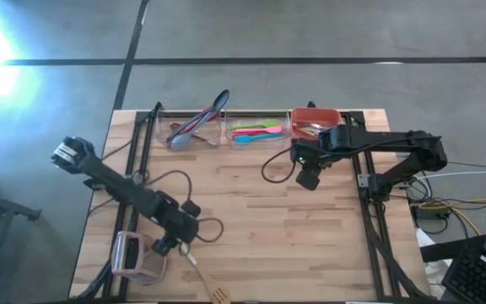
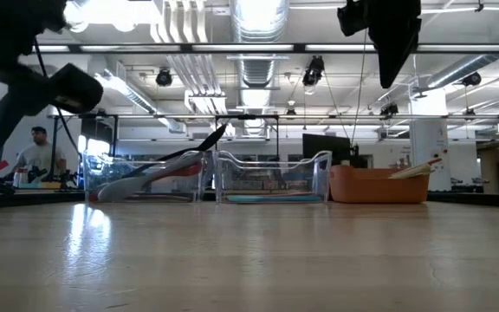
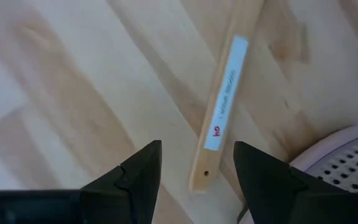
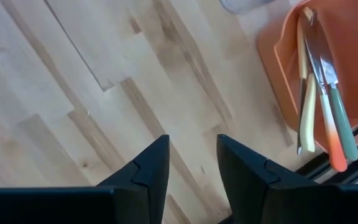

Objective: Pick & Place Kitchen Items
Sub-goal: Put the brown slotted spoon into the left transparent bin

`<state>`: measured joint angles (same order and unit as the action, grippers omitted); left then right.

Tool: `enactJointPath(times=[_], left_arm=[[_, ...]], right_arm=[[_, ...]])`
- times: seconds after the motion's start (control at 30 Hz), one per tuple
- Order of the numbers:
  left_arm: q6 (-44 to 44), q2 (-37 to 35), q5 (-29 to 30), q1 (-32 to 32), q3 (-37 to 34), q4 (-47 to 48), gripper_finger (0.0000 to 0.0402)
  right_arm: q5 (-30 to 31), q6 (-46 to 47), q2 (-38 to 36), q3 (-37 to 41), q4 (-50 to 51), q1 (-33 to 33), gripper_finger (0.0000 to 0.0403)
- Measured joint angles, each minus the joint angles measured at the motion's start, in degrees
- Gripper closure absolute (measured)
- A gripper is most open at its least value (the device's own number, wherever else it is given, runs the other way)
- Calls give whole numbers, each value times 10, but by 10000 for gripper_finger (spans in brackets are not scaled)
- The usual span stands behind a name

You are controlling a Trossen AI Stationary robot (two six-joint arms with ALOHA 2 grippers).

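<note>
Left gripper (image 1: 178, 247) low at lower left of high view, fingers (image 3: 138, 174) part open, empty, straddling handle end of wooden spatula (image 1: 207, 281) lying on worktop (image 1: 294, 228). Right gripper (image 1: 308, 180) hovers right of centre, beside orange bin (image 1: 315, 116); fingers part open, holding nothing. Other utensils sit in bins along top edge.

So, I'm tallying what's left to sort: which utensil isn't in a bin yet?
The wooden spatula, lying on the bare table by the left gripper; the other utensils sit in the three bins at the far edge.
</note>
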<state>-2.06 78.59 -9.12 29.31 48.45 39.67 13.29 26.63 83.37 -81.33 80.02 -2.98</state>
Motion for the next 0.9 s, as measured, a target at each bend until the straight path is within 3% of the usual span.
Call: enactJointPath(times=[0.5, 0.9], left_arm=[[-25, 142, -1, 33, 72, -7, 199], [-13, 186, -3, 62, 101, -33, 200]], right_arm=[[2, -1, -1, 19, -15, 0, 291], [3, -6, -1, 19, -16, 0, 285]])
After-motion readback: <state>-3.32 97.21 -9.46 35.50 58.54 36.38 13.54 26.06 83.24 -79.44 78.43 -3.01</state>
